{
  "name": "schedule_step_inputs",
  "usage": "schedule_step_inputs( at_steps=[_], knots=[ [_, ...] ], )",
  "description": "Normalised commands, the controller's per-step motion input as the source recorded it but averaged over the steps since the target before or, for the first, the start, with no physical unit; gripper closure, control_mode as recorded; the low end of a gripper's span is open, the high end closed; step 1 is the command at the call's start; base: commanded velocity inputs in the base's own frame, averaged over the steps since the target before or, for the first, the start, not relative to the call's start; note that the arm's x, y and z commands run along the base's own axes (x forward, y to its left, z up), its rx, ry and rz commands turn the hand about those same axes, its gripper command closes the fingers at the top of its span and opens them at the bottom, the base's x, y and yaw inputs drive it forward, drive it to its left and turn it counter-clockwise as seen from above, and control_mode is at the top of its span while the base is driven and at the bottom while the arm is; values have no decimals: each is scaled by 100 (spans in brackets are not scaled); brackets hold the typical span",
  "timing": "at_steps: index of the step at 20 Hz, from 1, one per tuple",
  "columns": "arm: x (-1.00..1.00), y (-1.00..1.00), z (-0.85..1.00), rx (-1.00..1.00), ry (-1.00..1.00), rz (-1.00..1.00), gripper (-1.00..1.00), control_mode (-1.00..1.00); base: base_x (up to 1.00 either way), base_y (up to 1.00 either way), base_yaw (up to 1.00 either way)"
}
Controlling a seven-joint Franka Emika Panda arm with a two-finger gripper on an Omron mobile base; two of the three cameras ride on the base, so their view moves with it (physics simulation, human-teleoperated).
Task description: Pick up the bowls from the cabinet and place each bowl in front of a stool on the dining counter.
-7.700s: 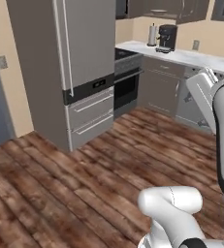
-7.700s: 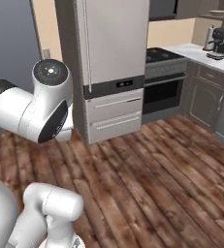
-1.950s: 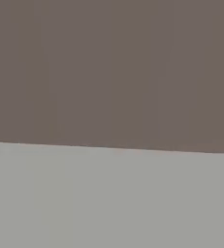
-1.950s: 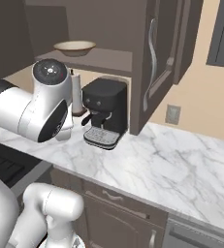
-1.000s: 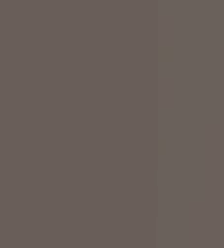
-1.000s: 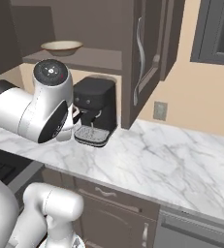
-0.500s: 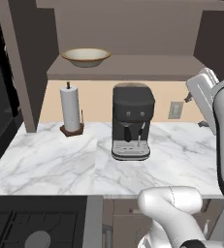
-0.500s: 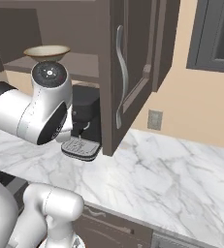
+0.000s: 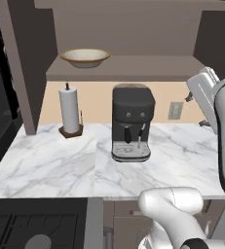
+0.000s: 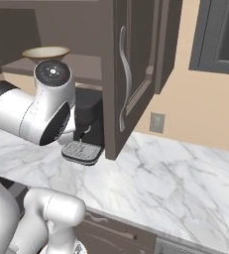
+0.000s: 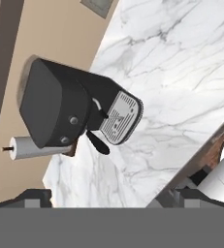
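Note:
A cream bowl [image 9: 84, 57] with a tan rim sits on the left part of the dark brown cabinet's shelf [image 9: 148, 65]. In the right base view the same bowl [image 10: 46, 51] stands behind my arm's wrist. The cabinet door [image 10: 128, 74] hangs open to the right. My white hand [image 9: 202, 90] is held up at the right, level with the shelf's underside and well away from the bowl. In the hand view my gripper [image 11: 114, 199] is open, fingertips [image 11: 34, 196] wide apart with nothing between them. The dining counter and stools are out of view.
Under the shelf a black coffee machine [image 9: 132, 124] stands on a white marble counter [image 9: 46, 165], a paper towel roll [image 9: 69, 109] to its left. A wall outlet [image 9: 175, 110] is to its right. A dark stove top [image 9: 31, 228] lies lower left, a window [image 10: 220, 34] to the far right.
The base has driven from the fridge to this counter, so both base views shifted whole. Over the last half second the scene holds still. The gripper stays open.

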Motion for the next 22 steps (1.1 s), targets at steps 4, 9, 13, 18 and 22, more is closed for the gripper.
schedule_step_inputs(
  at_steps=[4,9,13,18,22],
  knots=[
    [0,0,-3,0,0,0,-100,-100,0,2,0],
    [0,27,-1,0,-4,0,-100,-100,0,0,0],
    [-2,54,11,2,-32,0,-100,-100,0,0,0],
    [5,41,43,8,-26,1,-100,-100,0,0,0],
    [32,28,51,9,-17,2,-100,-100,0,0,0]
  ],
)
